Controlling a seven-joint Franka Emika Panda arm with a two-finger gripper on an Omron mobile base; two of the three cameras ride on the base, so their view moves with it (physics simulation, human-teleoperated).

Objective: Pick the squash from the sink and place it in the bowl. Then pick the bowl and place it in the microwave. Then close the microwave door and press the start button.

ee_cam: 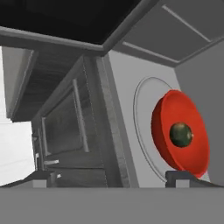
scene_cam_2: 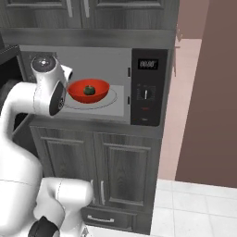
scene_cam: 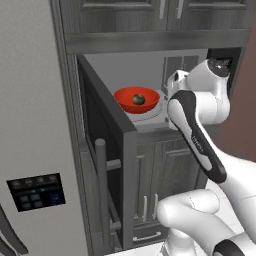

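Squash [scene_cam_2: 89,90]: sits in the middle of the bowl [scene_cam_2: 78,96], a dark ball much smaller than the red dish around it.
Bowl: rests on the round plate [scene_cam_2: 109,102] inside the microwave [scene_cam_2: 143,55], at about 9 o'clock from the control panel [scene_cam_2: 148,88] in the right base view.
Door [scene_cam: 107,145]: swung wide open, standing edge-on at 8 o'clock from the bowl in the left base view, bar handle [scene_cam: 101,192] facing out.
Gripper [ee_cam: 113,179]: tips spread wide with nothing between them, one low at 7 o'clock and one at 5 o'clock in the hand view; it appears to be just outside the cavity, though the depth is hard to read.
Done: squash in bowl, bowl in microwave, judging by how they lie.
Left: close the door, then press start on the panel.
Next move: likely get the hand round behind the door to push it shut.
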